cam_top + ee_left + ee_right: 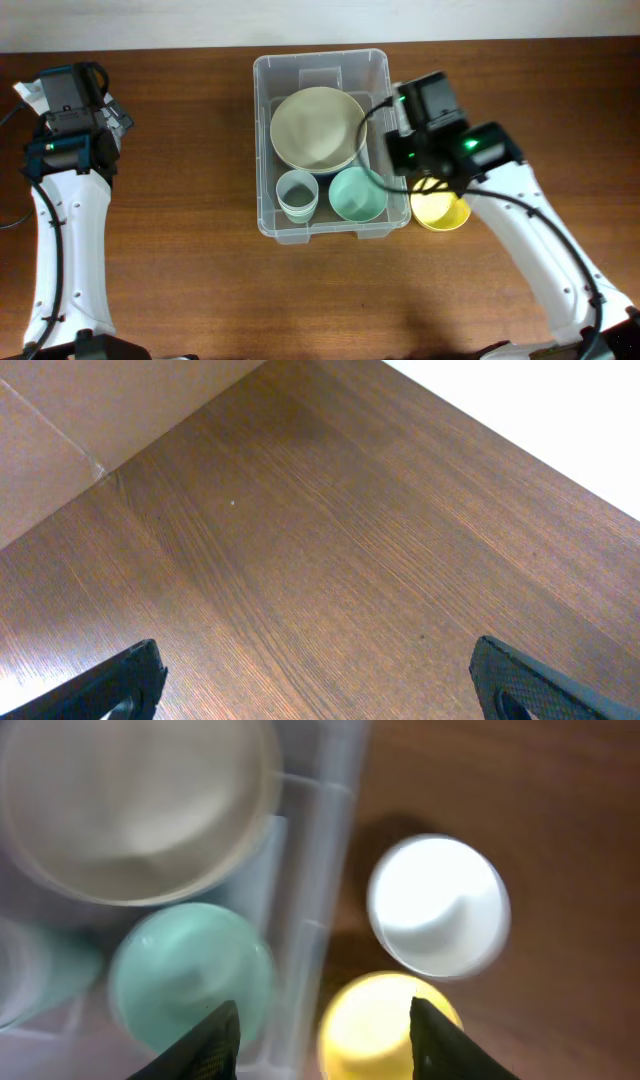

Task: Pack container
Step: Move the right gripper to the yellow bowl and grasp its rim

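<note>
Your container (320, 56) sits mid-table, long axis running away from you. Just off its near right corner stands a yellow bowl (445, 212). Your right gripper (325, 1028) hovers over it, jaws partly apart, holding nothing. The left gripper (320, 675), wide open and empty, is well apart.

Surface (330, 560): brown wood grain, fine and straight, smooth, with a low satin sheen.
Container (320, 56): clear plastic, glossy, walls see-through with faint highlights.
Beige bowl (318, 128): opaque, matt, plastic in look.
Mint bowl (357, 194) and stacked pale cups (297, 194): smooth, matt to satin.
Yellow bowl (440, 210): smooth, opaque; blur prevents closer judgement.
White bowl (438, 905): smooth, strong glare across its inside.
Left pincer (315, 660): fingers black, matt.
Left arm (70, 250): white casing, smooth, slight gloss.
</note>
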Available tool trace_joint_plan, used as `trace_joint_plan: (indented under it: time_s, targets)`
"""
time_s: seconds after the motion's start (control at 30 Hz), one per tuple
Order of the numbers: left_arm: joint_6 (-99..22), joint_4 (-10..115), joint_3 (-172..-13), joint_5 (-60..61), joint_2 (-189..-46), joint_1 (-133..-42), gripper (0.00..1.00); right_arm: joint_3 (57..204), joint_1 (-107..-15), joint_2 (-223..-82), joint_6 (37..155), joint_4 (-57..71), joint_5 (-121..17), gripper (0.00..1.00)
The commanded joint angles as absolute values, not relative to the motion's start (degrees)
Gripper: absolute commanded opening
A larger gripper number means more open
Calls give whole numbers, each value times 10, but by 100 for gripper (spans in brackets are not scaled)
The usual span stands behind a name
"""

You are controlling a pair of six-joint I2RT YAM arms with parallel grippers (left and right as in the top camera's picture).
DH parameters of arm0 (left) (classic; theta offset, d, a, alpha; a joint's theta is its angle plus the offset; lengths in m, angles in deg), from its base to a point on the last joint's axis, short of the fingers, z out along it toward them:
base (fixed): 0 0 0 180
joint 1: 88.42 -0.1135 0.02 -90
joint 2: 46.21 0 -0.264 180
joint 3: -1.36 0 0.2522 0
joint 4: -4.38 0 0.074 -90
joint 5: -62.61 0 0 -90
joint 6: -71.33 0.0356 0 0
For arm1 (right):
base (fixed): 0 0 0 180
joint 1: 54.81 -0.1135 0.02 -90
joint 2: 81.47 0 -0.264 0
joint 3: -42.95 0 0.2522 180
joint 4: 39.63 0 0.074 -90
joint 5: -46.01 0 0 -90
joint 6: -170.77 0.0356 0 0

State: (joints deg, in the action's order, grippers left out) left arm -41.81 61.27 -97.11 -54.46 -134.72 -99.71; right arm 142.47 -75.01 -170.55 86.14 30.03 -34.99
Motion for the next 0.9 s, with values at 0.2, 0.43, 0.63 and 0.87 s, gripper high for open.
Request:
trace_joint_plan:
  time_s: [0.2, 0.43, 0.63, 0.87]
  targets:
    - [-413, 613, -977, -553, -1346, -999, 99, 1429, -610, -1700, 938, 363, -351, 50]
    - [-413, 613, -977, -553, -1346, -999, 99, 1379, -525, -1700, 937, 350, -425, 51]
    - [-413, 613, -977, -553, -1346, -999, 99, 1285, -510, -1701, 930, 278, -438, 58]
    - [-413, 613, -977, -553, -1346, -1000, 99, 1188, -509, -1701, 920, 201, -444, 61]
